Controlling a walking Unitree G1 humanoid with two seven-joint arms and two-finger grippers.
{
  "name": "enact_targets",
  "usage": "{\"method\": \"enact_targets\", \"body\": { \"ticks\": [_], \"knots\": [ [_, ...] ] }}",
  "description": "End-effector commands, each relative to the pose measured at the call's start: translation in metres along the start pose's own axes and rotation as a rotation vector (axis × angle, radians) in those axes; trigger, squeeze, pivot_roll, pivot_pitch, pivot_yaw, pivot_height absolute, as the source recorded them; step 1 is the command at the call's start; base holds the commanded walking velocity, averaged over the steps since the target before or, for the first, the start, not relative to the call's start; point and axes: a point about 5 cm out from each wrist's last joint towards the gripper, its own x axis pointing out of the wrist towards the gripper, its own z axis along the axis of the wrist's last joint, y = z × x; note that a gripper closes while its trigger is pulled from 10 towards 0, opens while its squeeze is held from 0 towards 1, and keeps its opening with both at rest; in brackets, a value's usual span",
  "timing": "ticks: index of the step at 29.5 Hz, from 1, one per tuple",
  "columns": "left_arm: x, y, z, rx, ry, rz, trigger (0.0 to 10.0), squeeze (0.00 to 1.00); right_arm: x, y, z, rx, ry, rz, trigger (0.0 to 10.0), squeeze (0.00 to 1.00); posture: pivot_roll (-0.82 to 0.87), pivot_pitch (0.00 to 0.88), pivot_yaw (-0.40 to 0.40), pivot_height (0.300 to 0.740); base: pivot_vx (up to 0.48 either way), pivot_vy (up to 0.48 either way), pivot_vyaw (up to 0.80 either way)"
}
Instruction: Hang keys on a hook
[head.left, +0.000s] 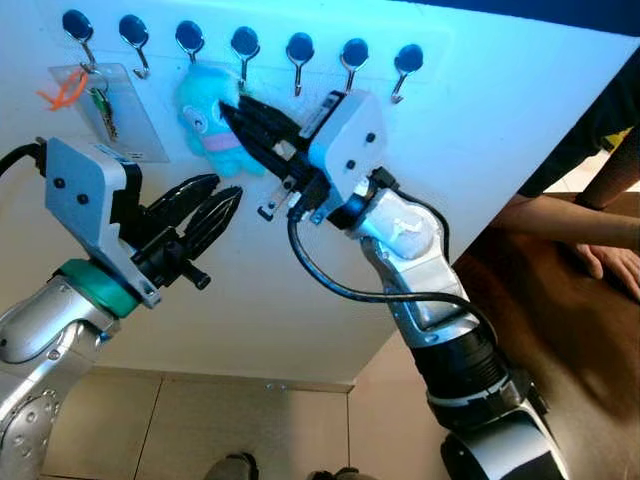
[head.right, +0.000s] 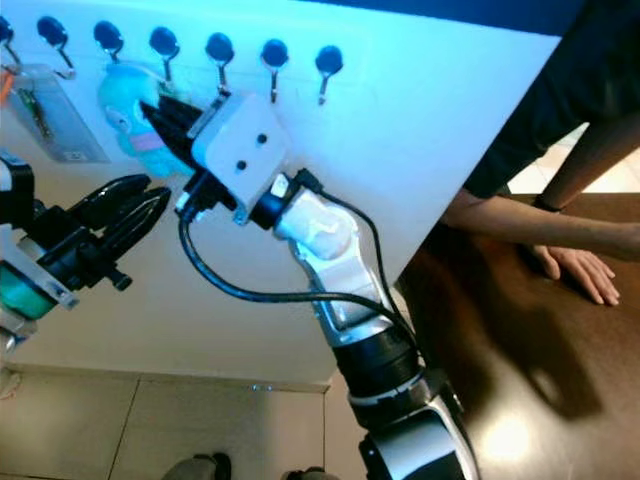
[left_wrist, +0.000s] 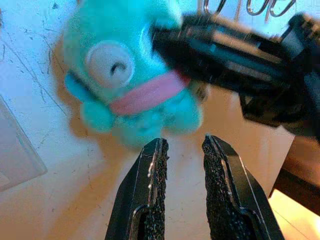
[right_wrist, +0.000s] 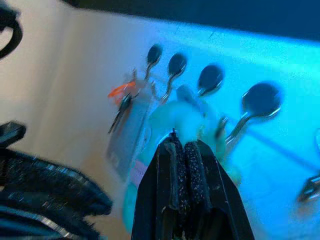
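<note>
keys: teal plush keychain (head.left: 212, 118) is held by the right hand at the row of hooks (head.left: 244, 46) | right hand (head.left: 232, 113): fingers pressed together, tips at the plush's upper edge | left hand (head.left: 226, 200): narrow gap, holding nothing, just below the plush | clear card pouch (head.left: 110, 112) on the far-left hook | person's hand (head.right: 577, 269) on the brown table (head.right: 520, 370)

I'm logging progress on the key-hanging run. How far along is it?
Nearly done, it seems: the teal plush keychain is held by the right gripper at the hook row, beside a clear badge holder already hung. The right gripper, fingers together, is at the plush's top; whether its loop is seated is unclear. Remaining: release and withdraw. The left gripper waits below, slightly open.
</note>
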Motion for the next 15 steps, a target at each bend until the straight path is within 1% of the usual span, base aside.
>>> {"method": "enact_targets", "body": {
  "ticks": [1, 7, 9, 12, 13, 15],
  "knots": [
    [-0.001, -0.003, -0.001, 0.001, 0.011, -0.008, 10.0, 0.00, -0.008, 0.007, -0.019, 0.043, 0.101, 0.027, 10.0, 0.00, 0.13, 0.076, 0.014, 0.740, 0.000, 0.000, 0.00],
    [-0.001, -0.004, -0.001, 0.001, 0.011, -0.008, 10.0, 0.00, -0.012, 0.009, -0.023, 0.043, 0.112, 0.029, 10.0, 0.00, 0.13, 0.075, 0.015, 0.740, 0.000, 0.000, 0.00],
    [-0.002, -0.002, -0.002, 0.003, 0.013, -0.005, 10.0, 0.00, -0.031, 0.011, -0.031, 0.038, 0.124, -0.002, 10.0, 0.00, 0.13, 0.066, 0.022, 0.740, 0.000, 0.000, 0.00],
    [-0.002, -0.002, -0.002, 0.003, 0.013, -0.005, 10.0, 0.00, -0.031, 0.011, -0.031, 0.038, 0.124, -0.002, 10.0, 0.00, 0.13, 0.066, 0.022, 0.740, 0.000, 0.000, 0.00],
    [-0.002, -0.002, -0.002, 0.004, 0.016, -0.006, 10.0, 0.00, -0.038, 0.010, -0.030, 0.046, 0.092, -0.042, 10.0, 1.00, 0.13, 0.062, 0.024, 0.740, 0.000, 0.000, 0.00],
    [-0.002, -0.001, -0.004, 0.007, 0.022, -0.005, 10.0, 0.00, -0.049, 0.006, -0.022, 0.090, 0.013, -0.115, 10.0, 1.00, 0.13, 0.052, 0.019, 0.740, 0.000, 0.000, 0.00]
  ]
}}
